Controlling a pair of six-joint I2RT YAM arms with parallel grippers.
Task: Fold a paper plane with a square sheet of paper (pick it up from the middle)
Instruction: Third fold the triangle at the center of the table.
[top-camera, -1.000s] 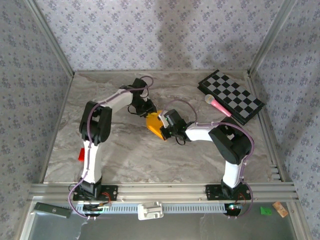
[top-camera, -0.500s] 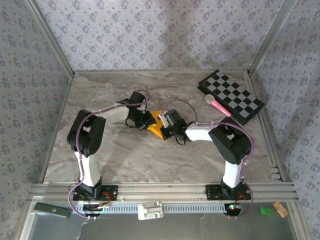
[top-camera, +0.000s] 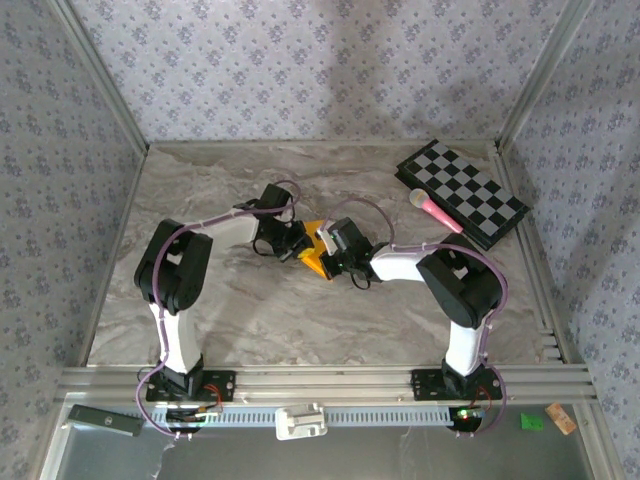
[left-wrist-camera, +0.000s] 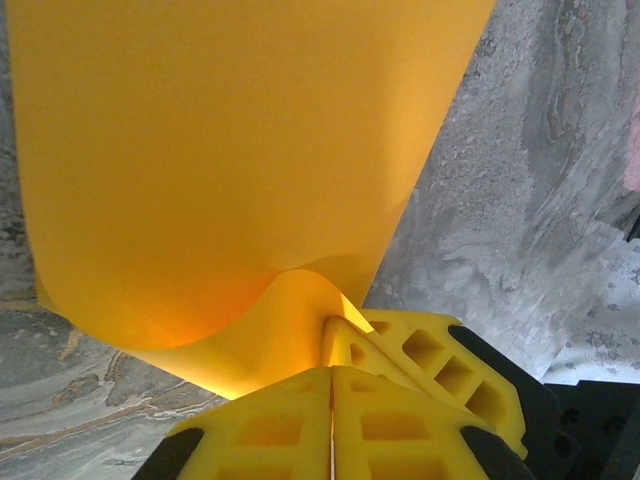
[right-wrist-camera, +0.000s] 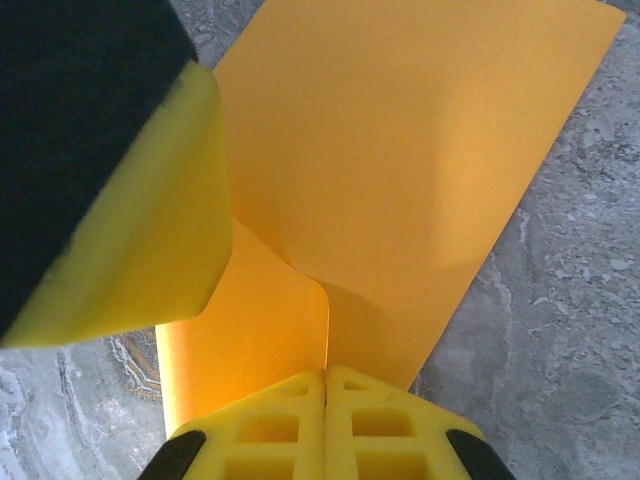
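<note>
Top external view: over the last second the left arm has folded down and the left gripper (top-camera: 292, 241) has closed in from 11 o'clock toward the right gripper (top-camera: 326, 247). In the last half-second nothing further shifts. The orange-yellow square sheet of thin paper (top-camera: 316, 262), broad a second ago, now shows as a narrow wedge between them. It lies at 3 o'clock of the left gripper and 9 o'clock of the right, over the grey marbled tabletop (top-camera: 240, 300). By this evidence a centre fold is being gathered but is not yet creased.

Left wrist view: the fingers (left-wrist-camera: 260, 430) are pressed together on the sheet's buckled edge, and the paper rises toward 12 o'clock.

Right wrist view: the fingers (right-wrist-camera: 260, 435) pinch the sheet, which spreads toward 1 o'clock.
</note>
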